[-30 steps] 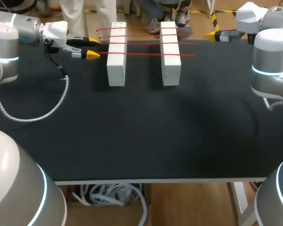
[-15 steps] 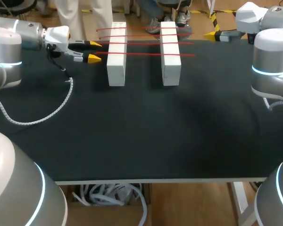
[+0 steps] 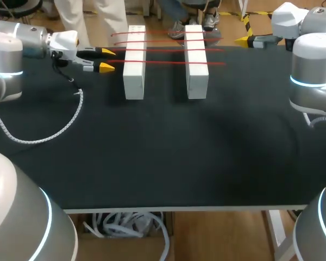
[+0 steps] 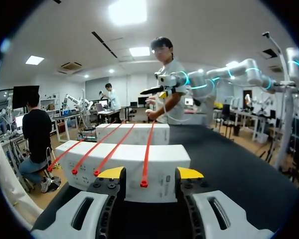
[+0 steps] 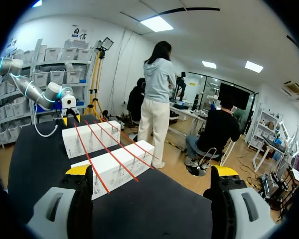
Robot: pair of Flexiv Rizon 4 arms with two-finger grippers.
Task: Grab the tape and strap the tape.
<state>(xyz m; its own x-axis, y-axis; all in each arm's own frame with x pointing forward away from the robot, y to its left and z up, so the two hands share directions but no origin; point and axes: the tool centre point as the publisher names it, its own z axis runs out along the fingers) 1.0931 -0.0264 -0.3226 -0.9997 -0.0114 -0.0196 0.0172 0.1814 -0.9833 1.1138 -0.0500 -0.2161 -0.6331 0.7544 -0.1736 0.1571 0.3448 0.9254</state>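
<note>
The black table lies broad and bare on the near side of my left gripper, while its far edge runs close on the other side. Two white blocks stand just ahead of its parted fingers. Four red tapes stretch across them, and one tape end sits in the gap, touched by neither finger. My right gripper hangs wide apart at the table's far edge, well apart from the blocks. Since a second ago the left gripper has slid slightly nearward; the right one has not moved.

The left arm and right arm are fat, shiny grey with glowing blue rings. A curly white cable runs from the yellow-tipped left gripper.
</note>
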